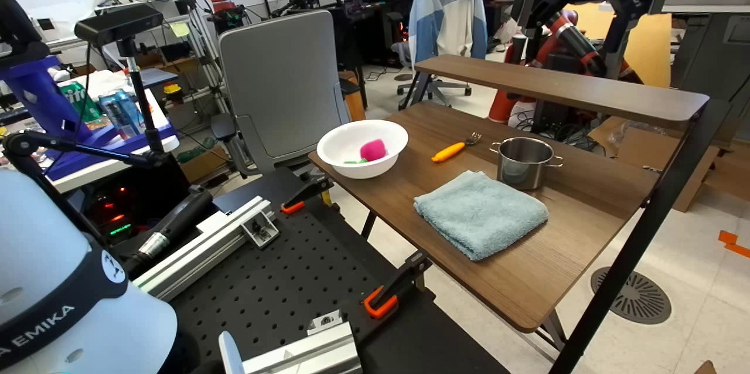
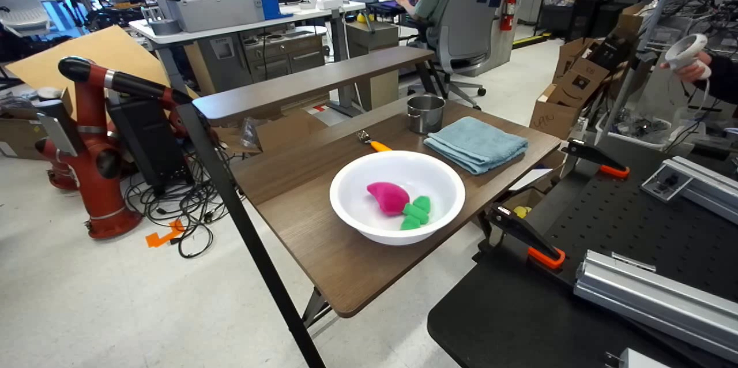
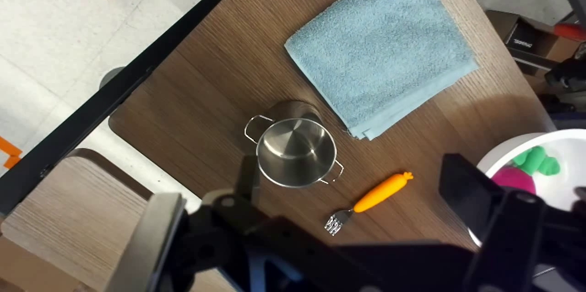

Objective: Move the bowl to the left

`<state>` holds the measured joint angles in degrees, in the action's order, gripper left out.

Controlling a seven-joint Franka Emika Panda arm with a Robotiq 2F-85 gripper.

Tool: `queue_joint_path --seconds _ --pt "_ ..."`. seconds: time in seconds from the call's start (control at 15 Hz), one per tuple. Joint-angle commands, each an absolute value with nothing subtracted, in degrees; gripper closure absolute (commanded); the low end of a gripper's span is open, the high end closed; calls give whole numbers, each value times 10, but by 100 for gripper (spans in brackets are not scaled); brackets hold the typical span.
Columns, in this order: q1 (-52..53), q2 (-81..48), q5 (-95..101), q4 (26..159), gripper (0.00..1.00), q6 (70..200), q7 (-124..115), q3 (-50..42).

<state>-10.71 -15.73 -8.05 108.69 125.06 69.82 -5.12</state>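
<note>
Metal bowl: polished, straight-sided, wire-handled, upright on wood-grained table. Wrist view: nubby blue towel at its 1 o'clock, orange-handled fork at 4. Gripper: fingers spread wide. Only wrist view bares the metal bowl's inner floor; in an exterior view, white bowl shows pink bulb, green leaves in full.

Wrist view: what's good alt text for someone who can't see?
A metal bowl stands on a brown table, seen from above, with an open gripper in the foreground. To the bowl's upper right lies a blue towel, to its lower right a fork; a white bowl with a pink-and-green toy is cut off at the right edge.
</note>
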Motion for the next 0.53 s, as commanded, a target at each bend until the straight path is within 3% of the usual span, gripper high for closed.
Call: queue_joint_path --seconds 0.0,0.47 --pt "-113 -157 -78 1086 0 1249 697 -45" --pt "-110 -158 -63 1102 0 1261 742 -35"
